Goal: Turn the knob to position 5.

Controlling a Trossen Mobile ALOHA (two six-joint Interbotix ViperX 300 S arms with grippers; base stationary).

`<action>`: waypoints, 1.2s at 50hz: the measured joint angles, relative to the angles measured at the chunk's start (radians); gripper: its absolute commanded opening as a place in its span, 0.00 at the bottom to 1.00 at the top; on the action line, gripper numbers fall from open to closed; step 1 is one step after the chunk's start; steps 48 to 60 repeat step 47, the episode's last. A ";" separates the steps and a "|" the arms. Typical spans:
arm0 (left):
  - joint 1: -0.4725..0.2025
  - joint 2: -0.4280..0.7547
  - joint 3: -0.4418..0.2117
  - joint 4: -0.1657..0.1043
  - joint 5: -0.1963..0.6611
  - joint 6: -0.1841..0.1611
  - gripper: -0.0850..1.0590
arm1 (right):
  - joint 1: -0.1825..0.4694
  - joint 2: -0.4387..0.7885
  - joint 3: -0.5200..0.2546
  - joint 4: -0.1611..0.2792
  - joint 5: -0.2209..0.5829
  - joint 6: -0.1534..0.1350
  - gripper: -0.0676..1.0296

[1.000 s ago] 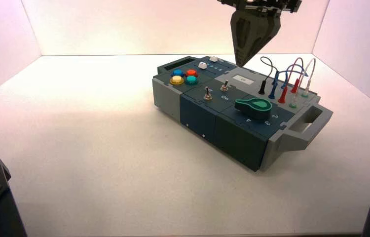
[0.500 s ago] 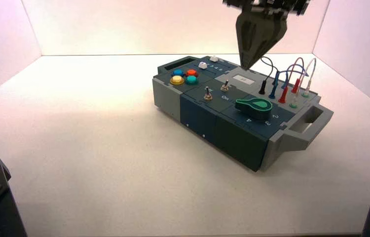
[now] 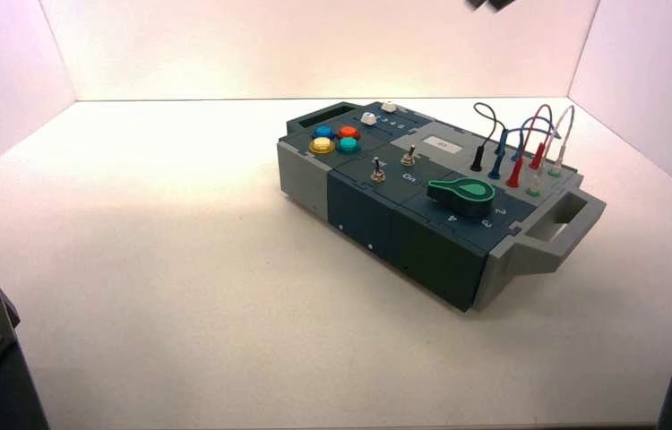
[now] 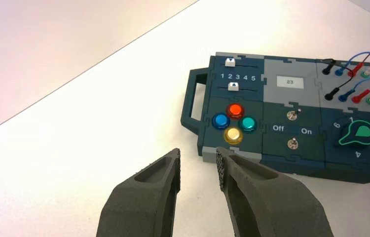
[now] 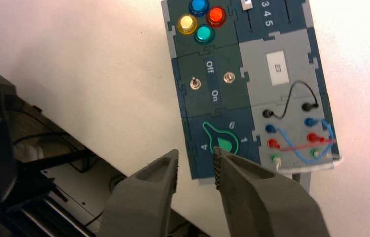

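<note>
White tabletop (image 3: 180, 296), control box (image 3: 391, 210) directly on it

From above, at three o'clock on the box, the knob (image 3: 462, 197) looked like matt green plastic, smooth on top. At nine to ten o'clock, the push buttons (image 3: 335, 140) had glossy, translucent-looking plastic caps. Near the middle, the toggle switches (image 3: 392, 166) shone like bare metal. The box (image 3: 359, 210) showed matt, smooth plastic panels. My own left gripper (image 4: 198, 160) had matt dark plastic-looking fingers (image 4: 221, 168), rough on their inner faces.

Green knob (image 3: 463, 197), 1 yellow button (image 3: 322, 145).
</note>
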 measured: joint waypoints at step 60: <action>-0.018 -0.021 0.000 0.000 0.000 0.000 0.43 | -0.005 -0.066 0.052 0.028 0.003 0.032 0.56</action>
